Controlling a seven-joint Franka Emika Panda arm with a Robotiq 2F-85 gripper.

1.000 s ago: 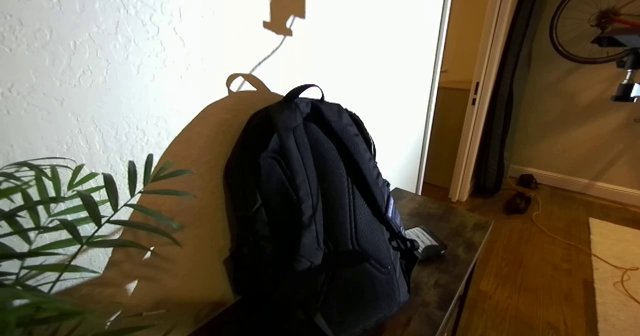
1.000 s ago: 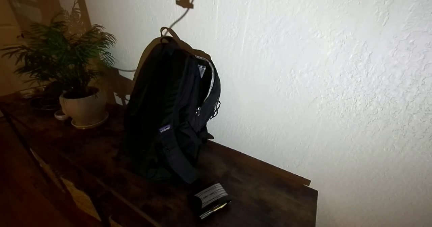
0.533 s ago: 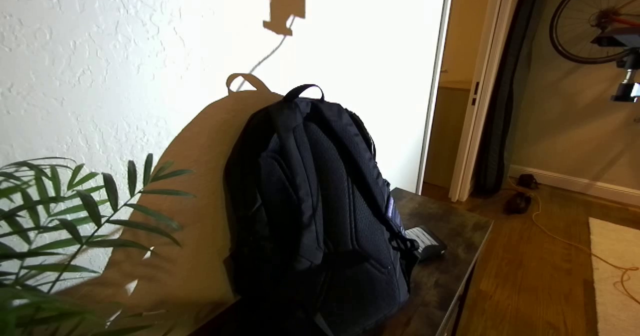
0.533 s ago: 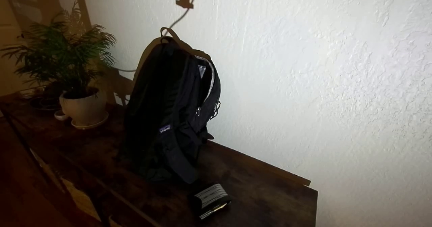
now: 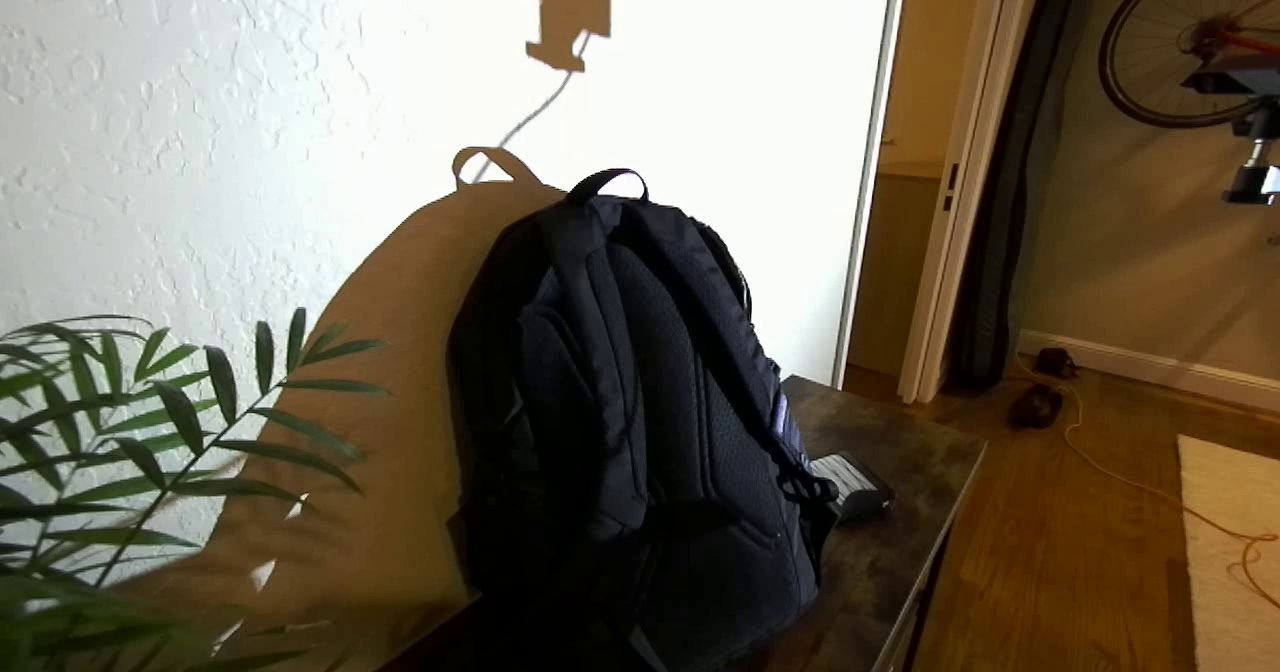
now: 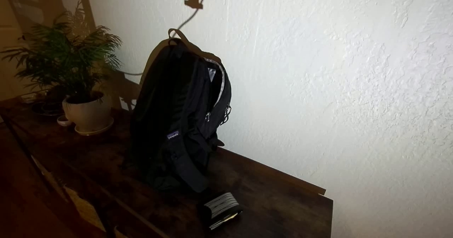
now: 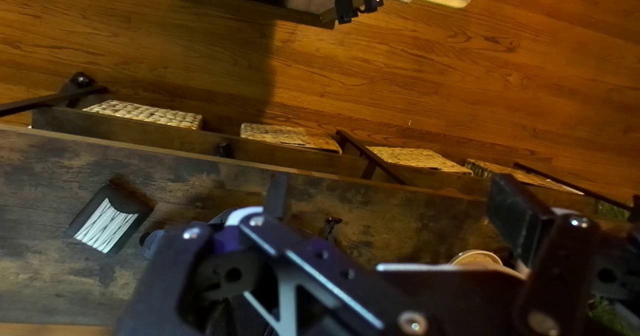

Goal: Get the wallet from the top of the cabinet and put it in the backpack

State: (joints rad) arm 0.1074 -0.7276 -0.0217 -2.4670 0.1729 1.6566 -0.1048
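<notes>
In an exterior view, the backpack (image 5: 640, 432) stands upright on the counter (image 5: 925, 472), and the wallet (image 5: 848, 487) shows beyond its lower side, partly hidden. Set against the frames of a second ago, we find nothing shifted — even the angular shadow (image 5: 575, 2) on the wall (image 5: 150, 132), which we take to be the arm's, sits in the same spot. We read that as a pause, with the reach not yet begun.

In an exterior view we get the wallet in fuller sight: it lies on the counter just beside the backpack's hanging strap (image 6: 191, 169); whether the two touch we cannot tell. A zip (image 6: 223, 84) is partly undone, leaving a dark opening (image 6: 214, 89) high on the backpack. Nothing has moved here either, so the whole task seems to be ahead of us.

In the wrist view the end effector (image 7: 392, 196) has its fingers (image 7: 517, 218) spread wide with nothing gripped. The wallet lies off to the left of that view, well apart from both. We judge that the next move is to bring the end effector over it and pinch its sides. The narrow-looking opening should be the harder part — a wallet carried crosswise could catch on the zip.
</notes>
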